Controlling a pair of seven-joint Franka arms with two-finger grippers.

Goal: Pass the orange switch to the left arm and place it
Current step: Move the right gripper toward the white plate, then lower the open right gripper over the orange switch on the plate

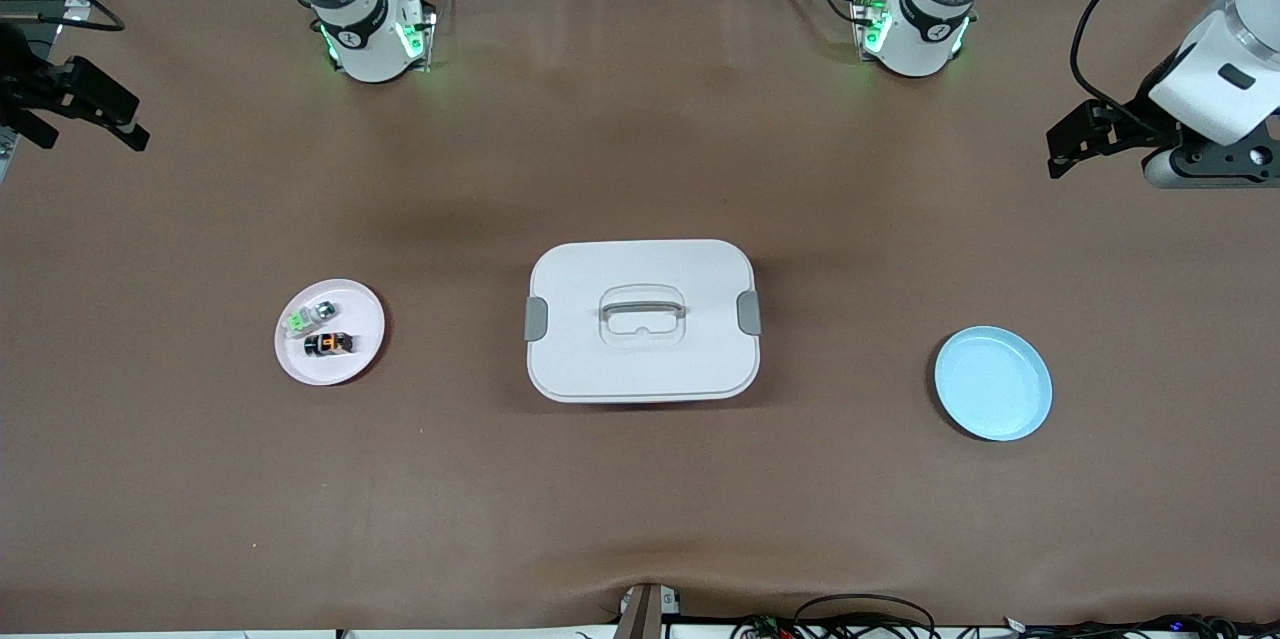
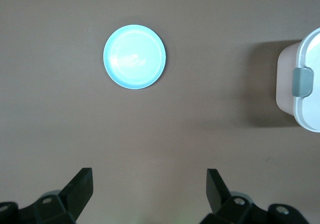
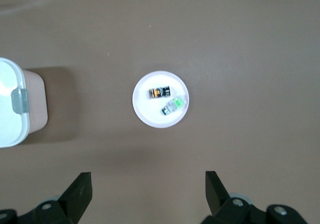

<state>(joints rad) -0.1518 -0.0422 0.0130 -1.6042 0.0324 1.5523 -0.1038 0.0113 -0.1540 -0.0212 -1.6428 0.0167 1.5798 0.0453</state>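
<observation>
The orange switch (image 1: 328, 344), a tiny black part with orange markings, lies on a pink plate (image 1: 365, 319) toward the right arm's end of the table. It also shows in the right wrist view (image 3: 160, 92). The white box (image 1: 641, 319) with grey side clips stands mid-table, lid on. My right gripper (image 1: 100, 134) hangs open and empty high over the table's edge at its own end; its view (image 3: 148, 194) looks down on the pink plate (image 3: 145, 115). My left gripper (image 1: 1052, 154) hangs open and empty high over its end (image 2: 150, 191).
A tiny green-and-silver switch (image 1: 308, 317) lies beside the orange one on the pink plate. An empty light-blue plate (image 1: 993, 382) sits toward the left arm's end and shows in the left wrist view (image 2: 134, 57). Cables run along the table's near edge.
</observation>
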